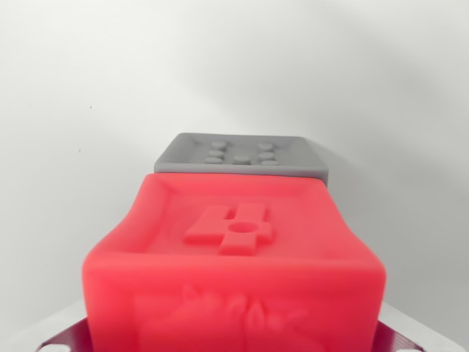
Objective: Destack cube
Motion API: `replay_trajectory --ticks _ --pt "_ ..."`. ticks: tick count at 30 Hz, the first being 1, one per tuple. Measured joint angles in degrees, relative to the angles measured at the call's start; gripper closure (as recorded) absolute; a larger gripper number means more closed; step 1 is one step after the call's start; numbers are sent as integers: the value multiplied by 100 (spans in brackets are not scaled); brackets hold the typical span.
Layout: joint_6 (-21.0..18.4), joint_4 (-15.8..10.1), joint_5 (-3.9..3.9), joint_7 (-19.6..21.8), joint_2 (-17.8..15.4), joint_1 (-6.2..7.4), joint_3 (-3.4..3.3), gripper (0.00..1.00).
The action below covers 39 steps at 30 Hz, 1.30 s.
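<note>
Red cube [234, 257] and grey cube [242, 155], wrist view, white surface [66, 220].

The red cube is seen close to the camera, filling the lower centre; a raised figure is moulded on its recessed top, a relief on its front face. The grey cube is seen just behind it, lower, bearing raised dots. Metal edges are glimpsed at both bottom corners; whether the fingers are apart or together cannot be told.

White surface [80, 110] under grey cube [242, 155].
</note>
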Motion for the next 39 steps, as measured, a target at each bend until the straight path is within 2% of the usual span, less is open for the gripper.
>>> replay_trajectory --ticks 16,39 --pt "-220 -31 -2 0 -270 5 -9 100" --pt "-1023 -59 -48 32 -1128 14 -36 100"
